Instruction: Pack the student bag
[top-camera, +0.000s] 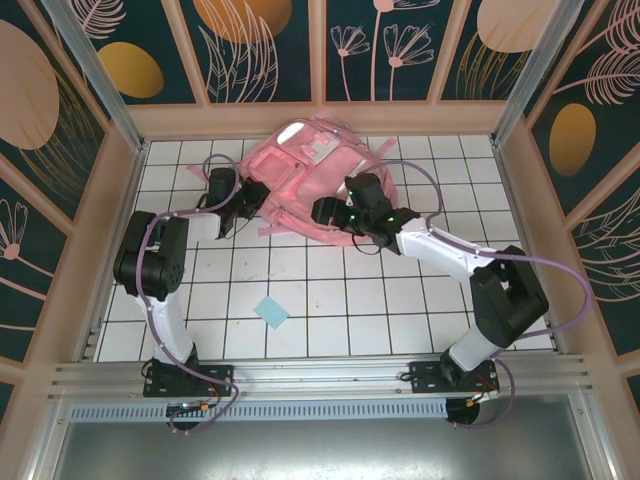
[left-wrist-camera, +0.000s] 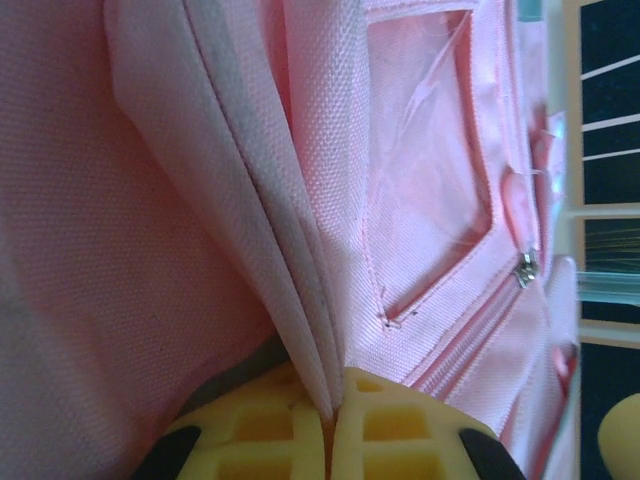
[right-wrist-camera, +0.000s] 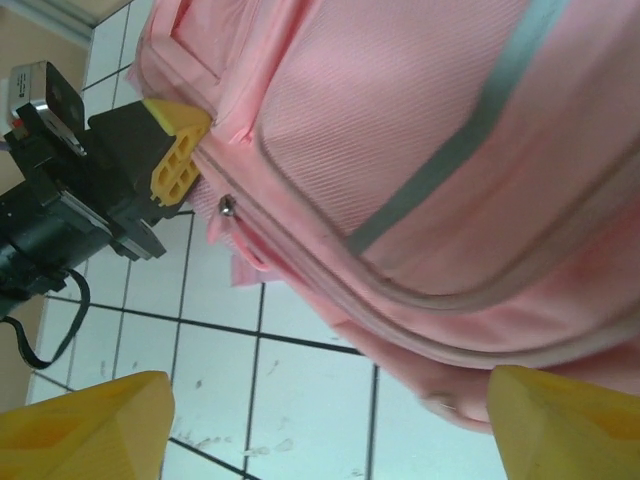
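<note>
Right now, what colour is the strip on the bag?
Silvery grey strip on pink student bag, best in right wrist view.

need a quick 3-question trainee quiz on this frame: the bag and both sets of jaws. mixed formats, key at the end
1. True or false: the left jaws are shut on a fold of the student bag.
2. The right jaws are: A) shut on a strap; B) open beside the bag; C) shut, empty, far from it.
3. What small thing lies on the table nearer the arm bases than the bag?
Key: 1 true; 2 B; 3 a flat light-blue square.
</note>
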